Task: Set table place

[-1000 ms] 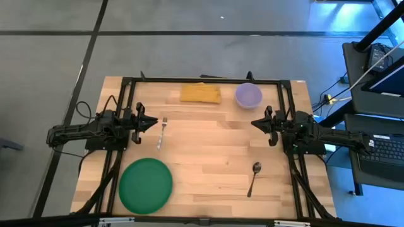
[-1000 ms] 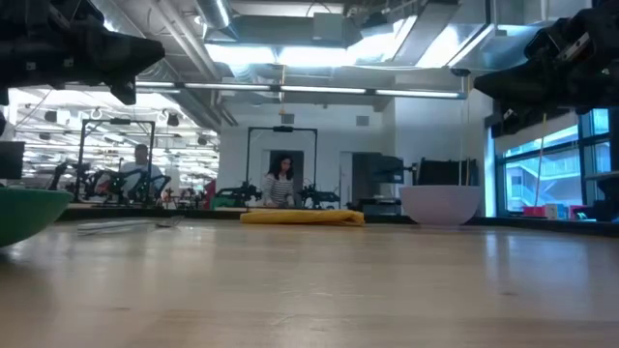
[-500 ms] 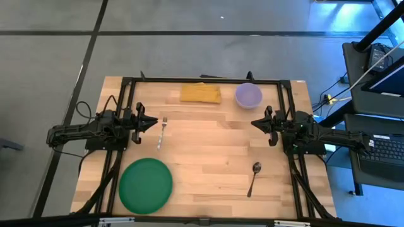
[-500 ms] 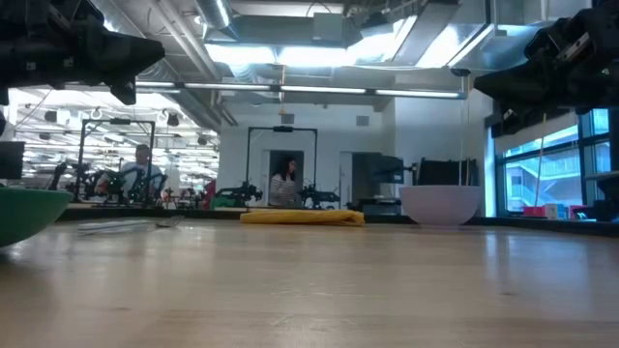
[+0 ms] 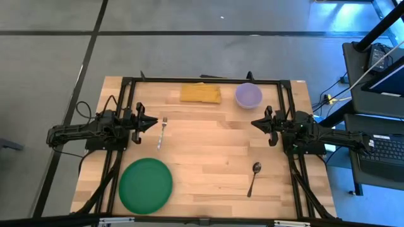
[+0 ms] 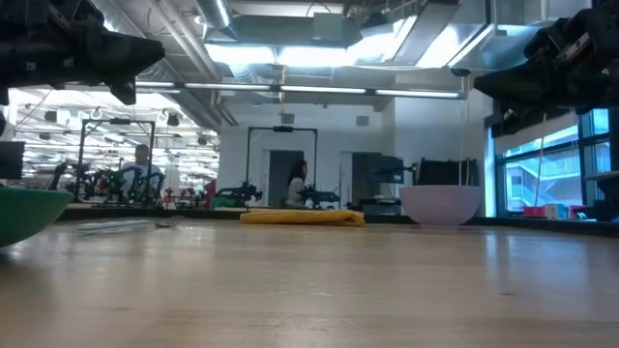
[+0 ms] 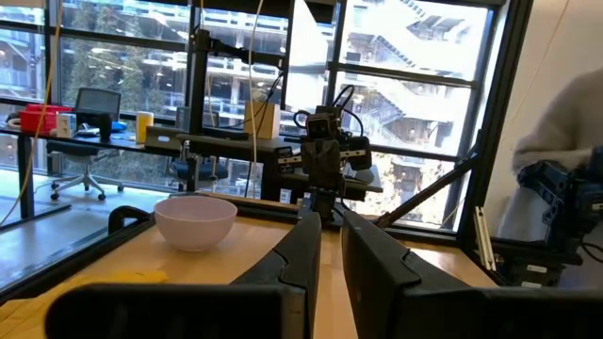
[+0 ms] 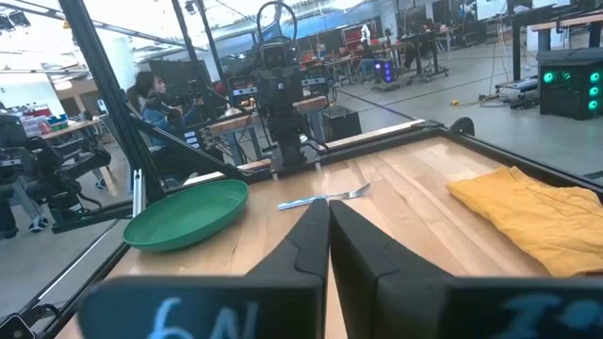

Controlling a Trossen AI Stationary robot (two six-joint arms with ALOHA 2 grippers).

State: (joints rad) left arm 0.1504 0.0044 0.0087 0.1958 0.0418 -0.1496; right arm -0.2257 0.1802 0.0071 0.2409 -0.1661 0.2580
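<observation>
On the light-wood table (image 5: 208, 151) lie a round green plate (image 5: 146, 185) at the near left, a pale lilac bowl (image 5: 248, 95) at the far right, a metal fork (image 5: 162, 131) left of centre and a dark-bowled spoon (image 5: 254, 177) at the near right. My left gripper (image 5: 155, 124) hovers slightly open and empty at the left side, its tips just left of the fork. My right gripper (image 5: 253, 123) hovers shut and empty at the right side, between bowl and spoon. The right wrist view shows the plate (image 8: 184, 215) and fork (image 8: 325, 198). The left wrist view shows the bowl (image 7: 195, 219).
A yellow folded cloth (image 5: 201, 94) lies at the far edge, left of the bowl. The black frame (image 5: 202, 80) runs along the table's far edge and both sides. Bare wood lies in the middle between the two grippers. People show in the room beyond the table.
</observation>
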